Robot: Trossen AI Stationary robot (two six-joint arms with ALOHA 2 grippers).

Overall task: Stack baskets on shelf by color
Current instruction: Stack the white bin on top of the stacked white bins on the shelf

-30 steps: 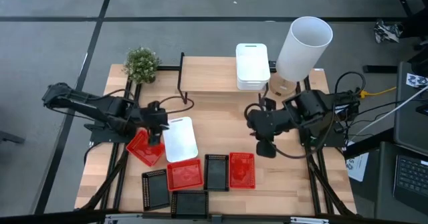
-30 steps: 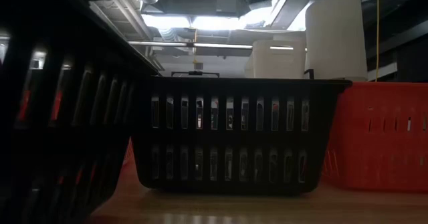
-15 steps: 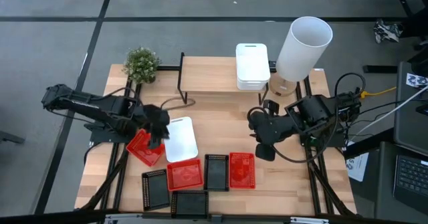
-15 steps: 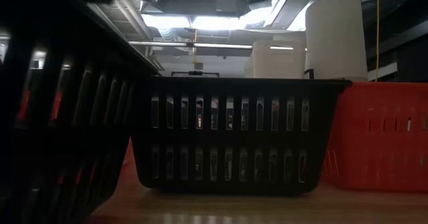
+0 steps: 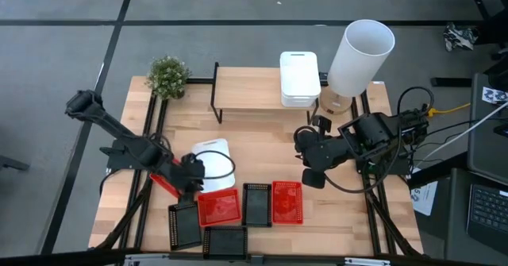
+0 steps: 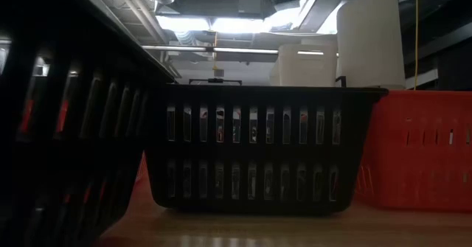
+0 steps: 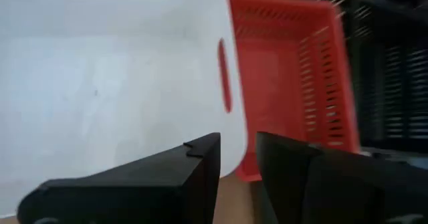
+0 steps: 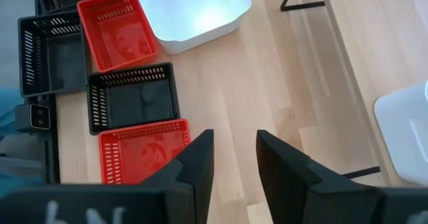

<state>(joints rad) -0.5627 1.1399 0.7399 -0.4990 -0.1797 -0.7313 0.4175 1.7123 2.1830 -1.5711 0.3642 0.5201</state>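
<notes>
Left tool (image 5: 190,173) fingers apart, empty, over white basket (image 5: 214,161) rim (red basket (image 7: 287,83) beside); right tool (image 5: 311,175) parted, empty.

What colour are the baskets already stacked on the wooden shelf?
White. The stacked solid plastic baskets on the light-wood shelf show best in the high view.
</notes>
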